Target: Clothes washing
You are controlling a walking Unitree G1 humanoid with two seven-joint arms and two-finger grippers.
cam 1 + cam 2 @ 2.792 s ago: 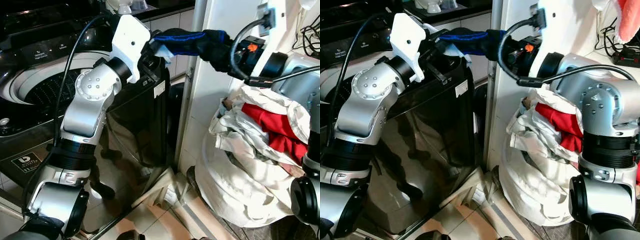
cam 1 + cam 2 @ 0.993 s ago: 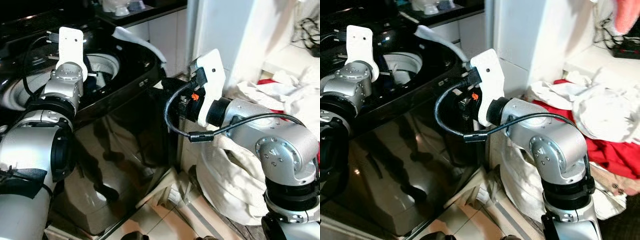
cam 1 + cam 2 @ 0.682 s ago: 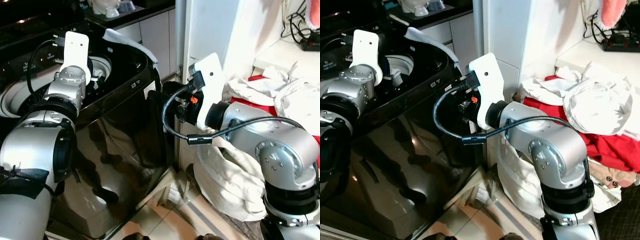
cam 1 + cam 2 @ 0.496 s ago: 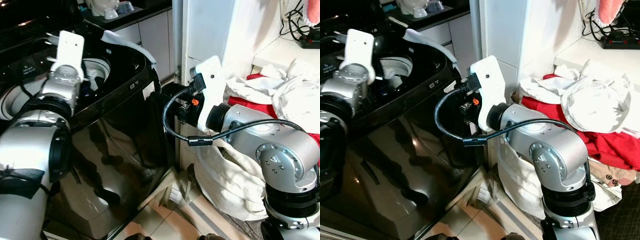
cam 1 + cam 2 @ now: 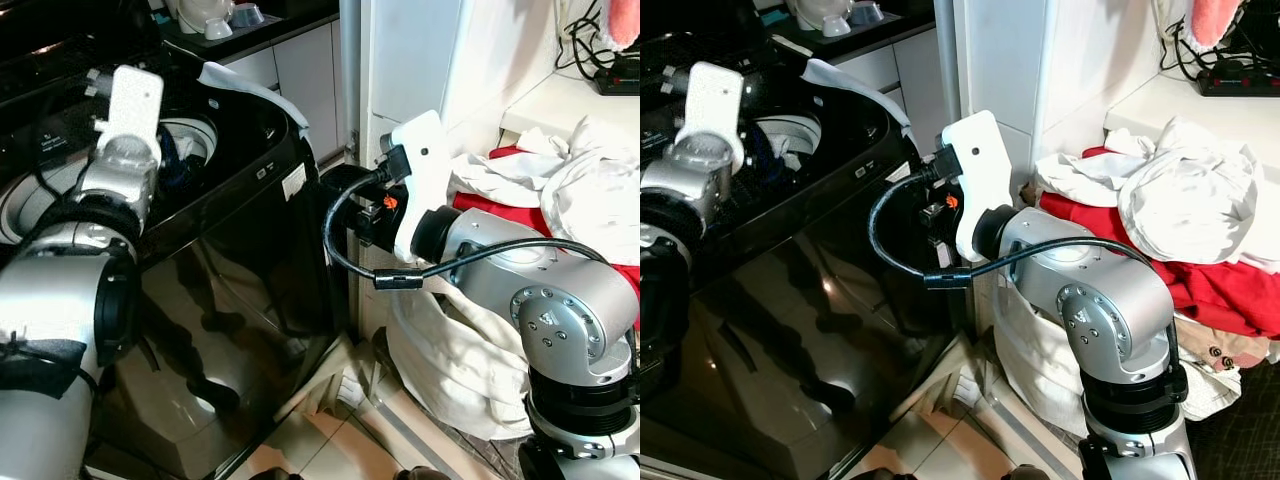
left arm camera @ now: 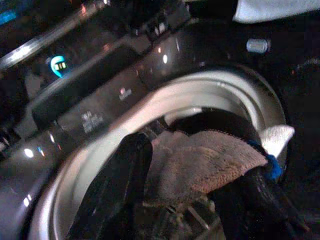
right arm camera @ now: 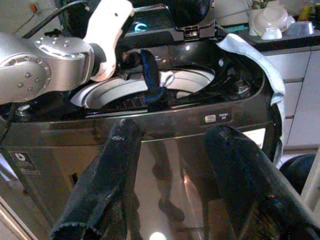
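Over the washer drum (image 7: pixel 131 92), left hand (image 7: pixel 131 62) lets go of a dark garment (image 7: pixel 150 75).

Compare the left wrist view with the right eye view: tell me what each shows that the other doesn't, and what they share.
Left wrist view alone: the beige towelling cloth let go between the open left gripper fingers over the drum, and a lit teal indicator on the control panel.

Right eye view alone: the heap of red and white laundry, the right gripper beside the machine, and a power strip.

Both: the black washing machine and the white drum rim.
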